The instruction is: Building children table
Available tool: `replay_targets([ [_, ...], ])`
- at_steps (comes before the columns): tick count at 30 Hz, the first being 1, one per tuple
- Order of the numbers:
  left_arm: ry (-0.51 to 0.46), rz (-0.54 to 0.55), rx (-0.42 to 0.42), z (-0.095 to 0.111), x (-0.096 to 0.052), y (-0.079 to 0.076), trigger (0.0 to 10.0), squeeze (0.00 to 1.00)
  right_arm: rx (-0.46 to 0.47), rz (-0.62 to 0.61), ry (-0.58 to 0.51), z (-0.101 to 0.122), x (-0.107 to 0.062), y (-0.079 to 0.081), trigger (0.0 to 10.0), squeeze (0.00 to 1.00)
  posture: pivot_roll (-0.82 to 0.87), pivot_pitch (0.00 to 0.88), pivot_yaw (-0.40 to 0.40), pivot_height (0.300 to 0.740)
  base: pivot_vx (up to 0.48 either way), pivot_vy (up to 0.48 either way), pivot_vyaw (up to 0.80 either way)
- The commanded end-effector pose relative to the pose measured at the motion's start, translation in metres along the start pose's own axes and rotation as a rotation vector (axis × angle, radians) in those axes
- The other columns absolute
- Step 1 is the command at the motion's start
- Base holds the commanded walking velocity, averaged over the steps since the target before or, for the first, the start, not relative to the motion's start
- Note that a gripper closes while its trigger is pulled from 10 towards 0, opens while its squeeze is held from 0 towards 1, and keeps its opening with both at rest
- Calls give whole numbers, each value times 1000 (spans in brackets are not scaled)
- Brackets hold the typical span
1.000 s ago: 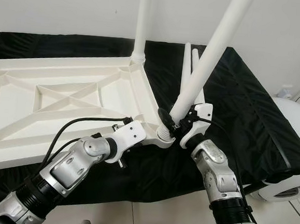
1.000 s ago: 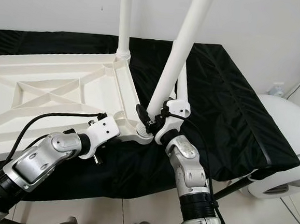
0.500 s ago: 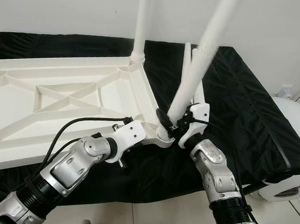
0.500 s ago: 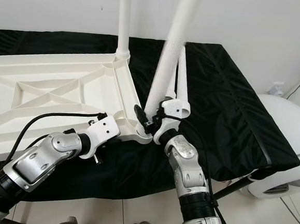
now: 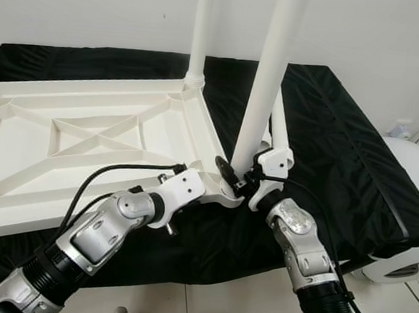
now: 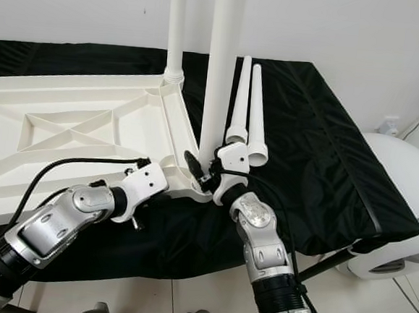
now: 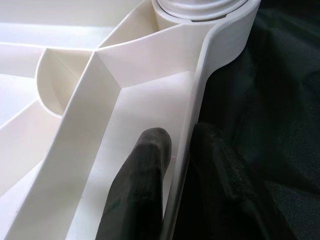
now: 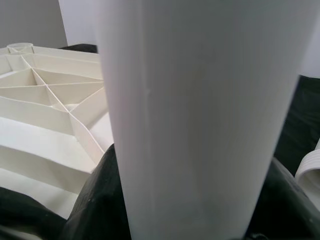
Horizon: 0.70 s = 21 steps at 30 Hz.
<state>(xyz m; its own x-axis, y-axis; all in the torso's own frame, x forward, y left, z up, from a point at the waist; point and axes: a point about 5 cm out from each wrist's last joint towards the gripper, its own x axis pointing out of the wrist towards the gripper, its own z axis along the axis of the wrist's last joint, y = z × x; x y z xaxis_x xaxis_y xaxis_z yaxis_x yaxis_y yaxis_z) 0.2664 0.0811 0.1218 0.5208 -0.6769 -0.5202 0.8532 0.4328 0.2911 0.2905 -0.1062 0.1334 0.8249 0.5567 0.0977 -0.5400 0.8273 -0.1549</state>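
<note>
A black cloth-covered counter [image 5: 354, 161] runs along a white wall. An upside-down white plastic tabletop [image 5: 87, 147], ribbed underneath, lies across its left and middle, the near edge overhanging the counter's front edge. One white table leg [image 5: 200, 32] stands upright in the tabletop's far right corner socket. A second white leg [image 5: 266, 88] stands nearly upright at the near right corner socket [image 5: 225, 190]. Two loose legs [image 6: 249, 116] lie side by side on bare cloth just right of the tabletop, with open black cloth beyond them to the counter's right edge. The right hand [image 5: 238, 179] is closed around the second leg's lower end, just above the socket. The left hand [image 7: 182, 165] pinches the tabletop's near rim near that corner, one finger [image 7: 142, 185] inside the rim and one outside.
</note>
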Motion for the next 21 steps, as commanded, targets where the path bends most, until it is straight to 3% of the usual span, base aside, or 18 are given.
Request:
replay_targets([
  [1,-27,-81,39,9,-5,-2,10000,0,31,-40,123,-28,-17,-6,10000,0,22,33,-58,740,0,0,0],
  [8,-26,-84,39,9,-6,-2,10000,0,89,-92,44,-30,-31,-10,10000,0,22,38,-56,740,0,0,0],
  [16,-23,-86,40,8,-6,-2,10000,0,133,-137,56,-38,-36,-16,10000,0,24,39,-51,740,0,0,0],
  [21,-24,-92,43,9,-7,-2,10000,0,110,-174,66,-41,-35,-23,10000,0,26,38,-48,740,0,0,0],
])
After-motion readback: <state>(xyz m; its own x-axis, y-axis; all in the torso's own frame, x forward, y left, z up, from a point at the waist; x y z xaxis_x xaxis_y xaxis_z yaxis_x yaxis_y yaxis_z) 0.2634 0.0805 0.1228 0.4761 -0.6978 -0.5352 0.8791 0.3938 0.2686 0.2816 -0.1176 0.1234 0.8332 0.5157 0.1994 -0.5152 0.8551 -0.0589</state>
